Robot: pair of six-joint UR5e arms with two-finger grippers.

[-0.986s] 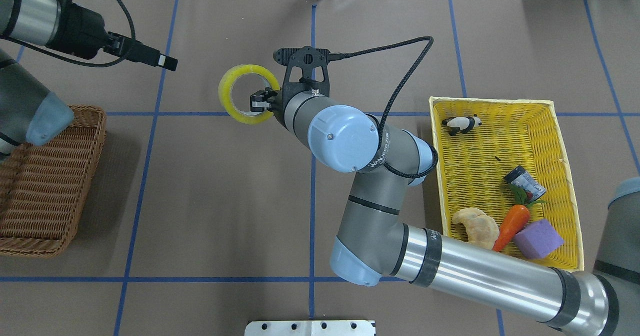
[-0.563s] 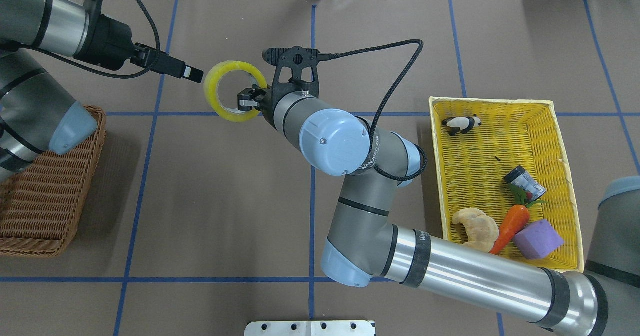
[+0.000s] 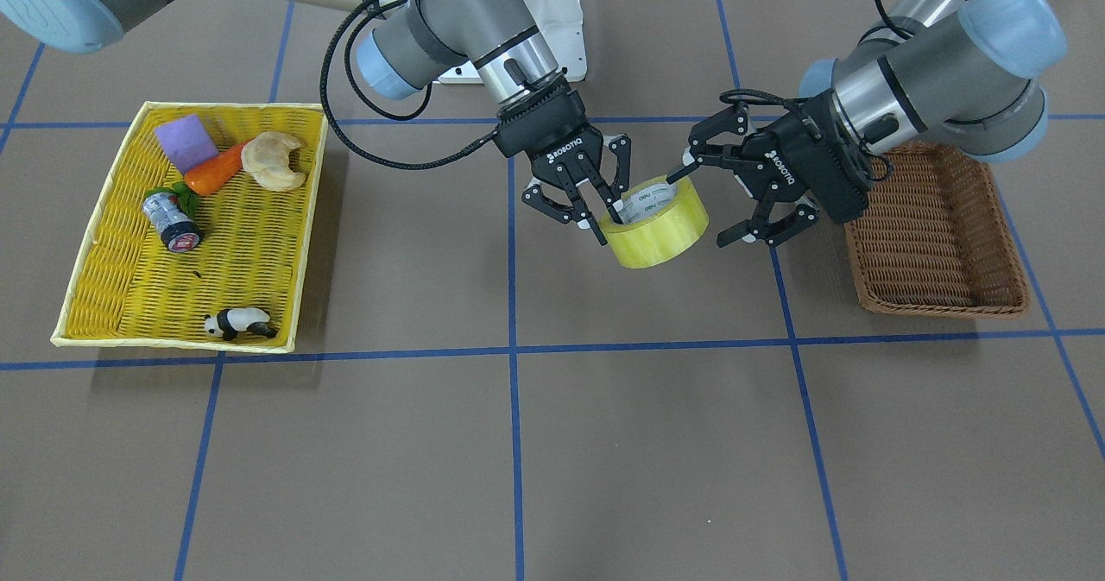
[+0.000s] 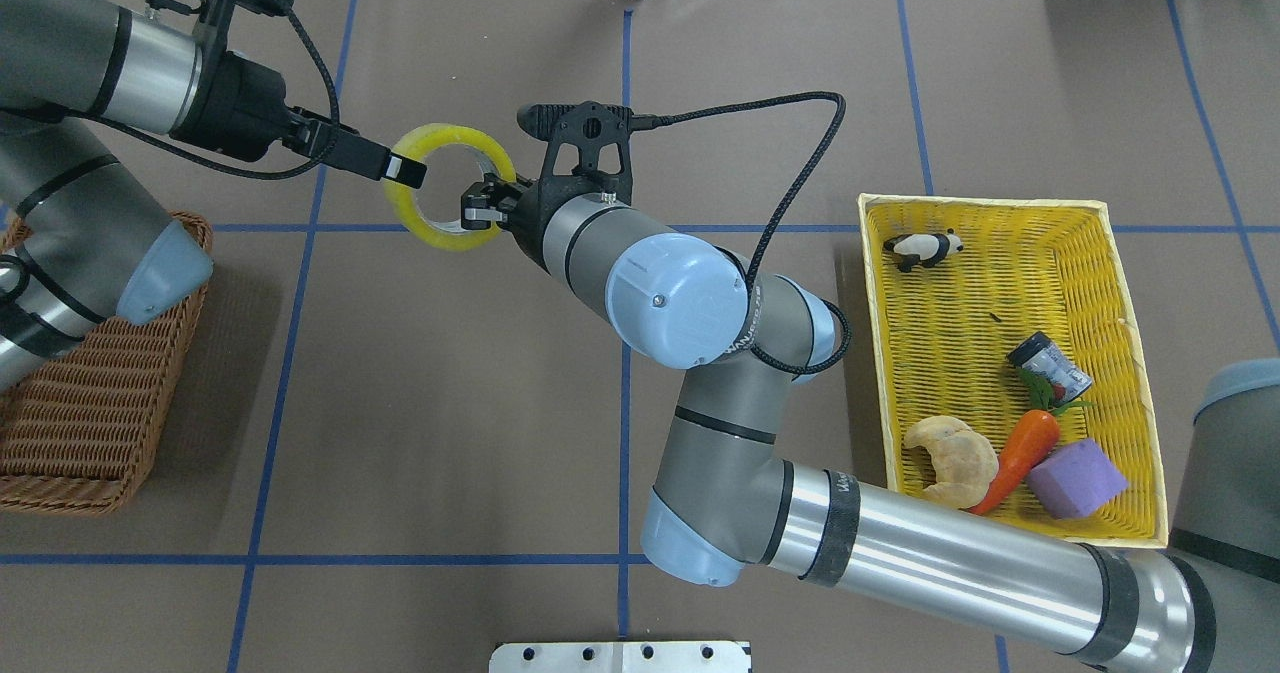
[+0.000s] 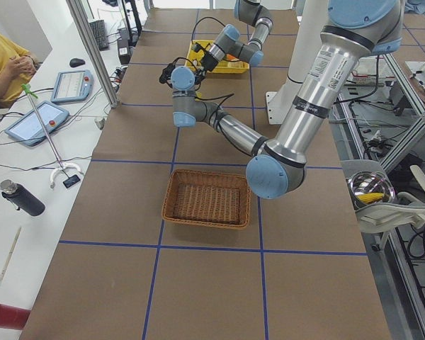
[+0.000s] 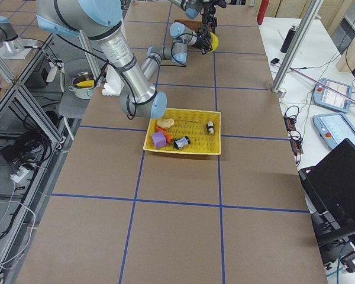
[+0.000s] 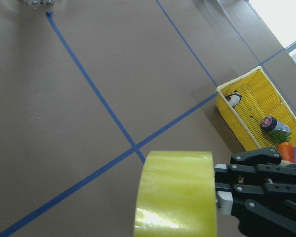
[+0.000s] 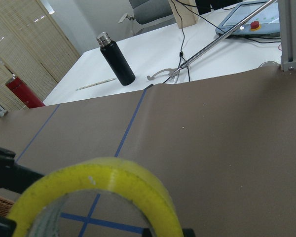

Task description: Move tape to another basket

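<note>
- Handover in mid-air, by my read: the tape hangs above the table between the two arms, well clear of both baskets.
- My right gripper is clamped on the roll's wall, one finger down inside the core and one on the outside.
- My left gripper has its jaws spread wide at the roll's opposite edge. From overhead one fingertip overlaps the rim, but I cannot tell whether it touches.
- Biggest worry: if the right lets go before the left has bitten, the roll drops to the table and may roll off on its edge.
- Second worry: the right's pinch is on one thin wall only, so a nudge from an incoming left finger could swivel the roll and spoil the catch.
- The two sets of fingers are close, so a crooked closing path could knock them together.
- The brown basket sits off to my left, empty as far as I can see. A shallow grip could slip on the way there.
- The yellow basket on my right has only the other bits in it.
</note>
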